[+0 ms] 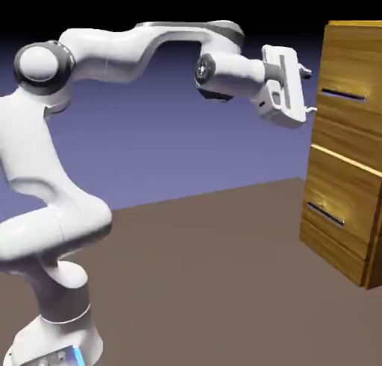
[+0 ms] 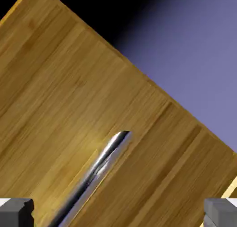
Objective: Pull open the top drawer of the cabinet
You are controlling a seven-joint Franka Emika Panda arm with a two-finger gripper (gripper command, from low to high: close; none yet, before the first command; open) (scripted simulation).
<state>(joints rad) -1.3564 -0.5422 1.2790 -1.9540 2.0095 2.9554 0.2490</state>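
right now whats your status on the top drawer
Hand open, empty, level with the top drawer. Handle ahead, not gripped. Drawer looks shut. Nothing in the way.

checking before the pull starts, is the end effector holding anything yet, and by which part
Nothing is held. The end effector is open, just short of the top drawer. In the hand view the handle lies ahead between the fingertips, ungripped.

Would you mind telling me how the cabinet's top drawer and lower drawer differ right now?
The top drawer sits level with the open gripper, which is near its handle; the lower drawer sits well below the gripper. The top drawer's front looks flush, while the lower drawer's upper edge appears to jut out slightly. Both are golden-brown wood-grain with slim horizontal handles.
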